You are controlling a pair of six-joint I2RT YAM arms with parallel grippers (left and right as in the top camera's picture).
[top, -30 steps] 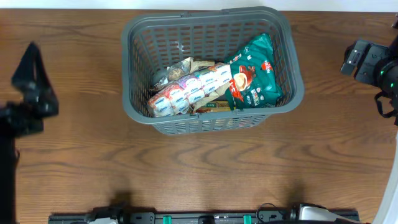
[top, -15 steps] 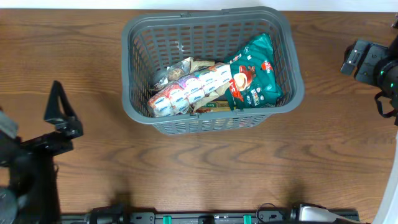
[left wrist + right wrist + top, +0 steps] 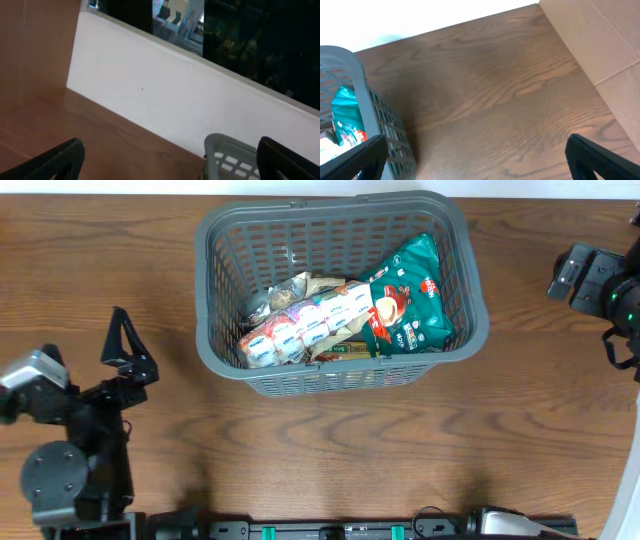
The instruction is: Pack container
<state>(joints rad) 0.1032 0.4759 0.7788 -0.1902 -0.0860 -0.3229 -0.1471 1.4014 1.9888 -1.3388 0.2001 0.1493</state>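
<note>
The dark grey slotted basket (image 3: pixel 330 383) stands at the back middle of the wooden table. Inside lie a green snack packet (image 3: pixel 408 298), a white and pink packet (image 3: pixel 305 325) and a brownish packet (image 3: pixel 292 290). My left gripper (image 3: pixel 128 350) is to the left of the basket, apart from it, open and empty. In the left wrist view (image 3: pixel 170 165) its fingers are spread wide, with the basket's rim (image 3: pixel 225 154) between them. My right gripper (image 3: pixel 600 280) is at the far right; in the right wrist view (image 3: pixel 475 160) it is open and empty, the basket (image 3: pixel 370 110) at its left.
A white wall (image 3: pixel 150 95) runs behind the table. A brown panel (image 3: pixel 600 40) stands to the right of the table. A black rail (image 3: pixel 330 531) lies along the front edge. Bare wood (image 3: pixel 350 450) spreads in front of the basket.
My left arm has swung in from the left edge toward the basket, and its gripper now sits nearer the basket's left side. The right arm and the basket have not moved.
</note>
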